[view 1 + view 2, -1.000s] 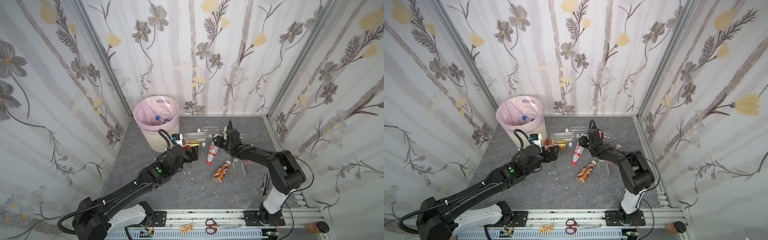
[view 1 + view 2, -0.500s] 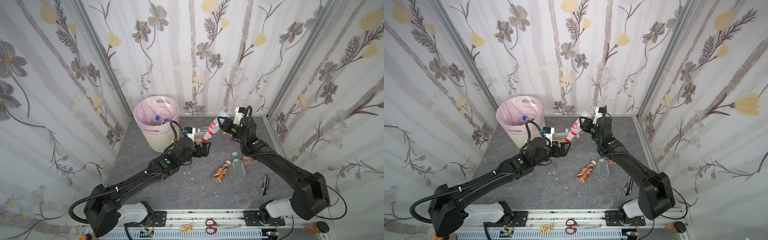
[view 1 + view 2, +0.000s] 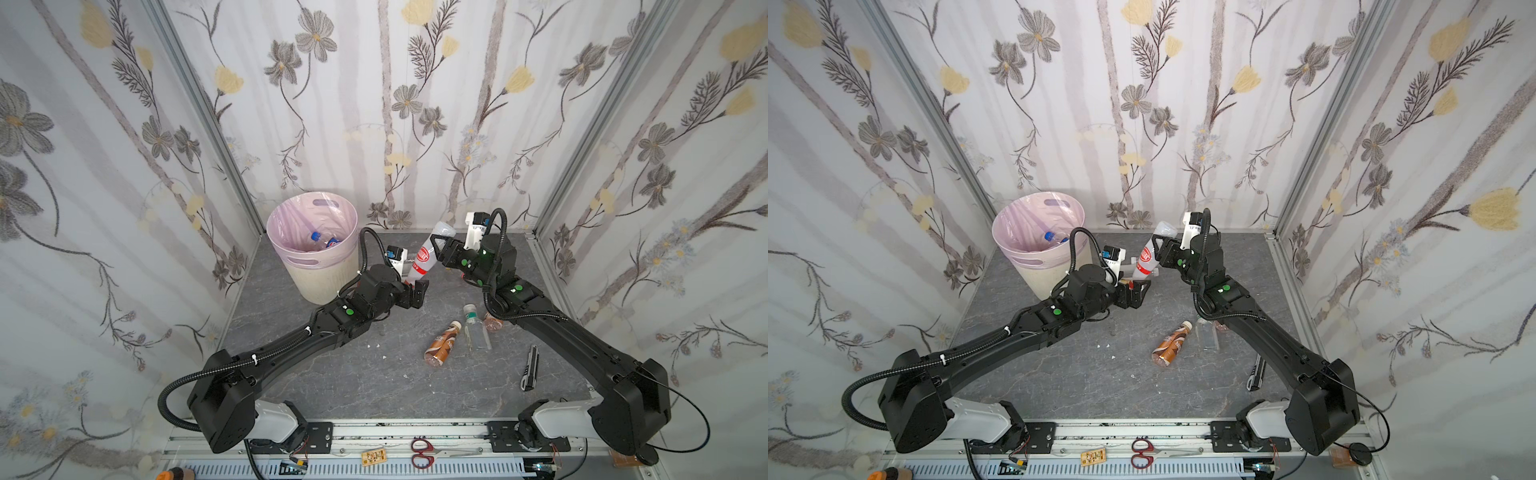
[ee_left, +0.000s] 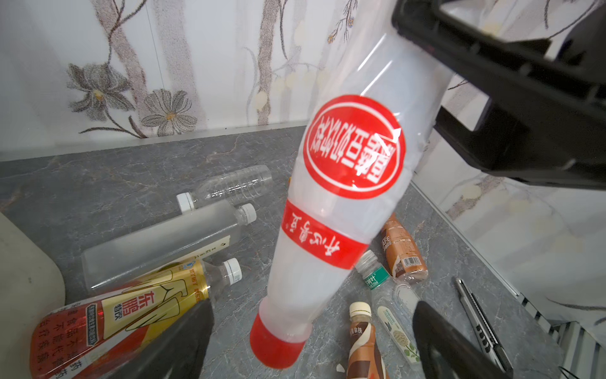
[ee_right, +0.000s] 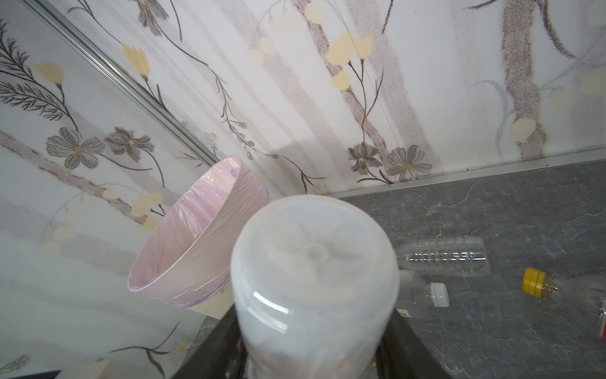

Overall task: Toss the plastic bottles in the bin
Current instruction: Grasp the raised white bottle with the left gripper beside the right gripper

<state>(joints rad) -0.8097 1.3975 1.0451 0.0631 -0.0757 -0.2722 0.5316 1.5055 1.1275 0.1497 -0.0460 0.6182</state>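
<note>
Clamped on the red-capped bottle [image 3: 422, 259], the right tool [image 3: 437, 243] has raised it above the left tool [image 3: 414, 291], jaws apart, suggesting handover to the bin [image 3: 320, 278] at ten o'clock.

The wallpaper [image 3: 374, 104] is white with grey-brown vertical stripes, grey flowers and pale yellow buds. The bench [image 3: 353, 374] is dark grey, marbled with pale veins. At far left, the bin [image 3: 320, 282] is ribbed cream-white and its bag [image 3: 291, 224] is translucent pink. The frosted bottle [image 4: 341, 197] carries a red cap, a red oval label with white characters and a red band. Right of centre, a brown bottle [image 3: 442, 345] has cream swirls. At the near edge, the scissors [image 3: 422, 453] have red handles.
</note>
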